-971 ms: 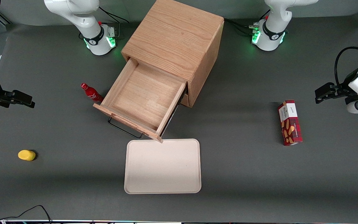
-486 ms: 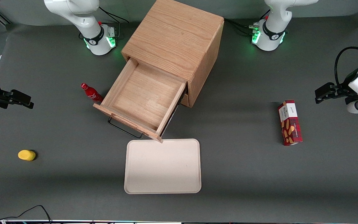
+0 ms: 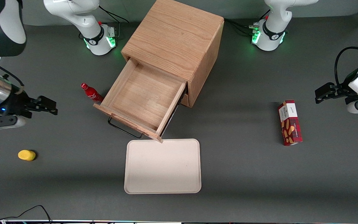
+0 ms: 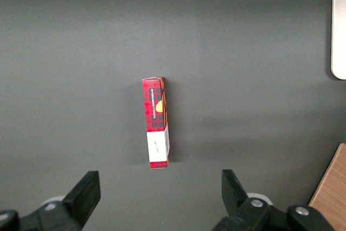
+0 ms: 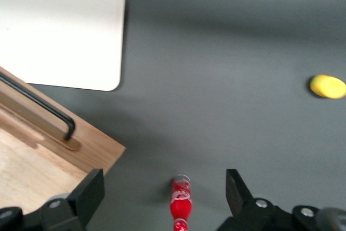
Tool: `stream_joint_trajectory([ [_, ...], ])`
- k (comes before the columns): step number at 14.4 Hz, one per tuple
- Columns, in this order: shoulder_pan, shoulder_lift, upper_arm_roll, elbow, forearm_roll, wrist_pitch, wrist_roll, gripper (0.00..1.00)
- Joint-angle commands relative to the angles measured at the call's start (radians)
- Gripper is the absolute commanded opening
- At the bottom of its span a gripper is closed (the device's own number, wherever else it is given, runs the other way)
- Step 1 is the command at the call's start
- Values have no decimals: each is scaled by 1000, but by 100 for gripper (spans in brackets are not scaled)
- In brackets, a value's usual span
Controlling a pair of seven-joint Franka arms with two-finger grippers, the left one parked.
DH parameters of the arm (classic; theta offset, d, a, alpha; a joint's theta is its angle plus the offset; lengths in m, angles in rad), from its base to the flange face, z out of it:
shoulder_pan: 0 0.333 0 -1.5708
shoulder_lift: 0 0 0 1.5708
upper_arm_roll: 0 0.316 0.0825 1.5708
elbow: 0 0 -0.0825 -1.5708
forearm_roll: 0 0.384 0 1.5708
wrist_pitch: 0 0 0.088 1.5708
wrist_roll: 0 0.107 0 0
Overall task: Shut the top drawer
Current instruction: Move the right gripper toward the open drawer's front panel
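The top drawer [image 3: 141, 93] of the light-oak cabinet [image 3: 176, 34] stands pulled far out, empty inside, with its black wire handle [image 3: 124, 130] facing the front camera. My right gripper [image 3: 50, 106] is open and empty, hovering above the table toward the working arm's end, well apart from the drawer. In the right wrist view the gripper [image 5: 165, 185] holds its fingers wide apart, and the drawer's front [image 5: 48, 128] and handle [image 5: 38, 104] show beside it.
A red bottle [image 3: 91, 93] stands beside the drawer, between it and my gripper; it also shows in the right wrist view [image 5: 181, 204]. A white tray [image 3: 162, 166] lies just in front of the drawer. A yellow object [image 3: 26, 155] and a red box [image 3: 290, 122] lie on the table.
My right gripper has moved toward the cabinet and the red bottle. The drawer has not moved.
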Motion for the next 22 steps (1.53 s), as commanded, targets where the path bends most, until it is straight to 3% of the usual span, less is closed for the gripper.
stream_joint_trajectory([
  [1, 57, 88, -17, 119, 53, -12, -8, 100],
  [10, 209, 170, -22, 216, 86, 60, -10, 100],
  [13, 214, 182, -20, 214, 98, 85, -22, 100],
  [15, 205, 202, -22, 214, 121, 86, -109, 100],
  [22, 211, 255, -68, 211, 109, 146, -448, 100],
])
